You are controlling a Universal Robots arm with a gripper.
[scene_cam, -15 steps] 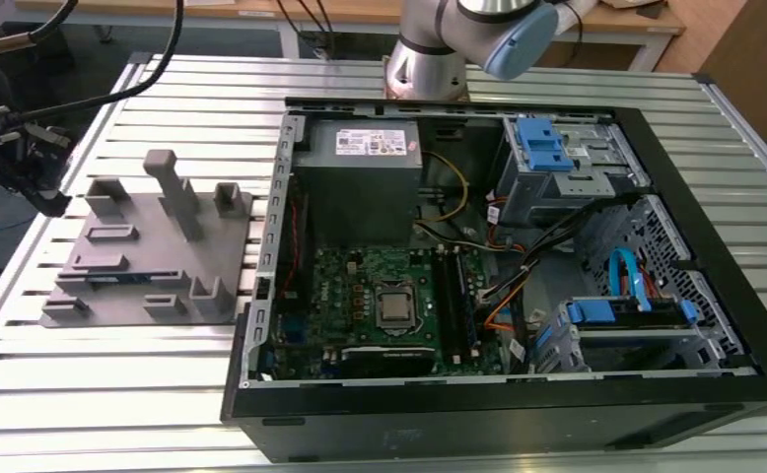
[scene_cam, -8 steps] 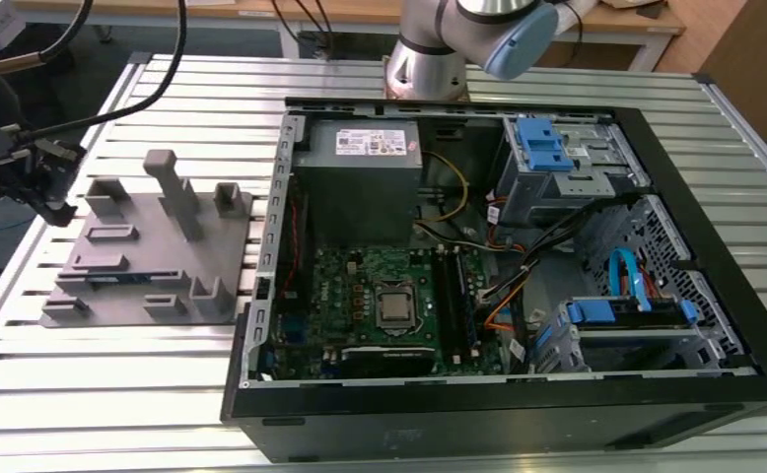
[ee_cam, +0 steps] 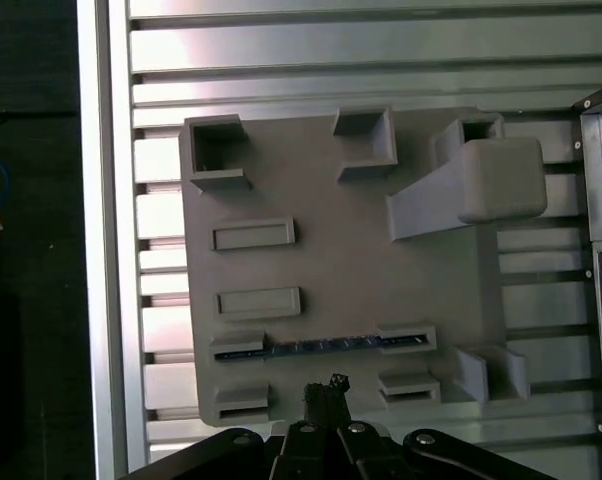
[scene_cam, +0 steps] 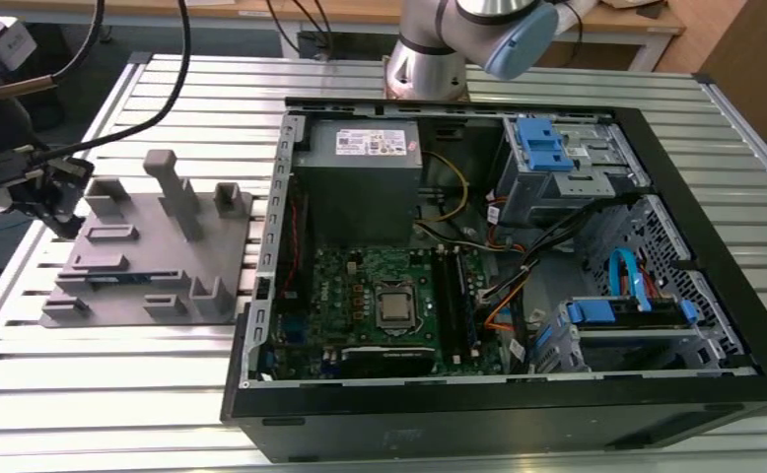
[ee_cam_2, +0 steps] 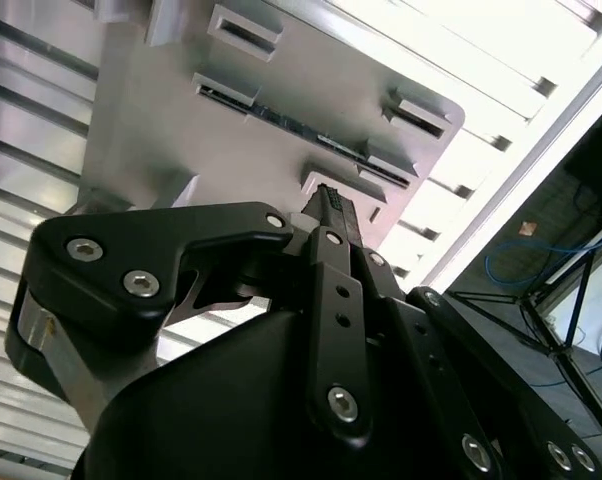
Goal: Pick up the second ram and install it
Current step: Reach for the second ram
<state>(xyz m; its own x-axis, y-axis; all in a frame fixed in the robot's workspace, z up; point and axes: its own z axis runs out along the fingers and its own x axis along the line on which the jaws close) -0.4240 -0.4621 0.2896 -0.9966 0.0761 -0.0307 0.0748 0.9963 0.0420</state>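
Note:
The second ram (ee_cam: 321,346) is a thin dark-blue strip standing on edge between two holders of the grey fixture (ee_cam: 341,260). It also shows in the second wrist view (ee_cam_2: 286,122) and as a faint blue line in the exterior view (scene_cam: 131,279). My gripper (ee_cam: 326,384) hovers above the fixture's edge, just beside the strip and not touching it. Its fingers are shut together with nothing between them (ee_cam_2: 331,205). In the exterior view the gripper (scene_cam: 61,222) hangs at the fixture's left side.
An open computer case (scene_cam: 516,394) lies to the exterior view's right of the fixture (scene_cam: 147,266), with the green motherboard (scene_cam: 371,296) and its long black slots (scene_cam: 453,286). Tall grey posts (scene_cam: 174,192) rise from the fixture. Everything rests on a slatted metal table (scene_cam: 95,374).

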